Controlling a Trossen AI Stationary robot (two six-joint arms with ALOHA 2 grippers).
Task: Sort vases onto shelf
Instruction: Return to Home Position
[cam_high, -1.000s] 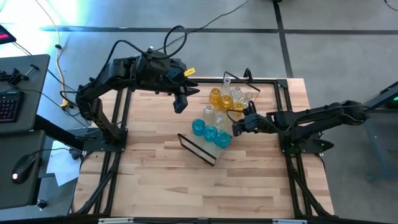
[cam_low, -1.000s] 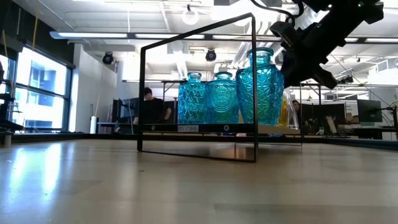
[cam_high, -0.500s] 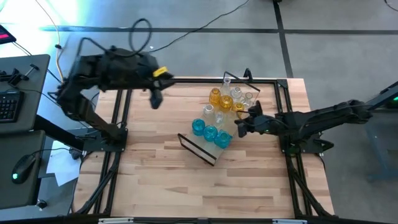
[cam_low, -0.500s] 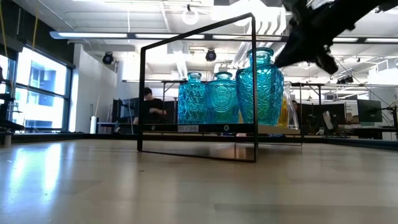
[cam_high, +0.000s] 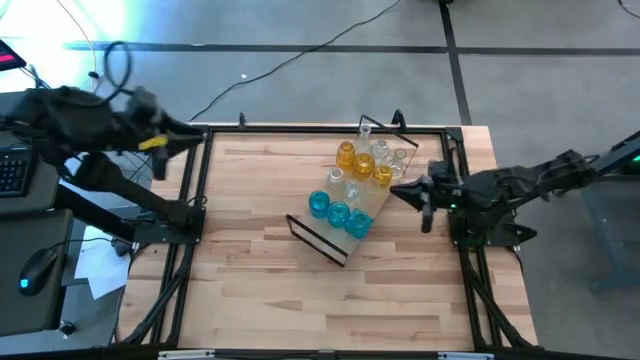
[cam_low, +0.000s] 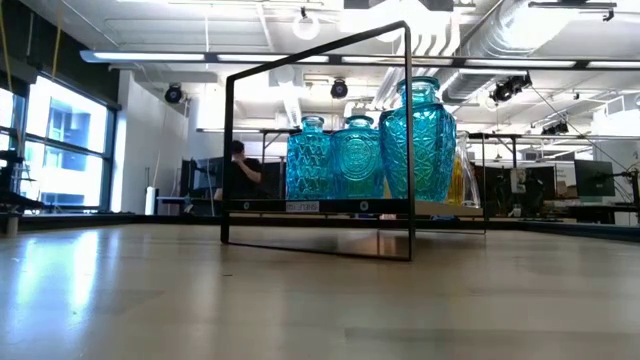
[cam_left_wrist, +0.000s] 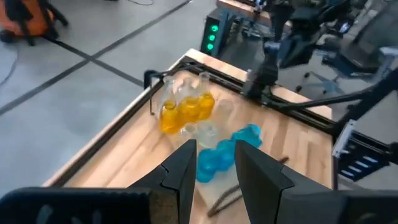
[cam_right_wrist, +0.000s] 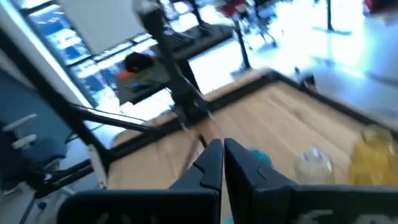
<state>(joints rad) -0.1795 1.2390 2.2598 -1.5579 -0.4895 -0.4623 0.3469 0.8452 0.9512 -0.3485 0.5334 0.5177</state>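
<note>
1. The shelf (cam_high: 316, 236) is lying slantwise on the right-centre part of the tabletop (cam_high: 260, 290), with all the vases standing on it in colour groups.
2. Three teal-blue vases (cam_high: 339, 213) are standing in a row at the shelf's near end. Three amber-yellow vases (cam_high: 364, 165) are lining up farther along. The clear vases (cam_high: 381, 150) are sitting between the teal and amber rows and beyond the amber ones, at the far end.
3. In the low view, the teal vases are filling the black wire frame, with the amber glass peeking out behind them.
4. The left gripper (cam_left_wrist: 216, 148) is hanging off the tabletop's far-left corner, well apart from the shelf. Its fingers are standing parted and holding nothing.
5. The right gripper (cam_high: 408, 192) is hovering just beside the shelf's right side, near the amber row. Its fingers are sitting almost together and gripping nothing.
</note>
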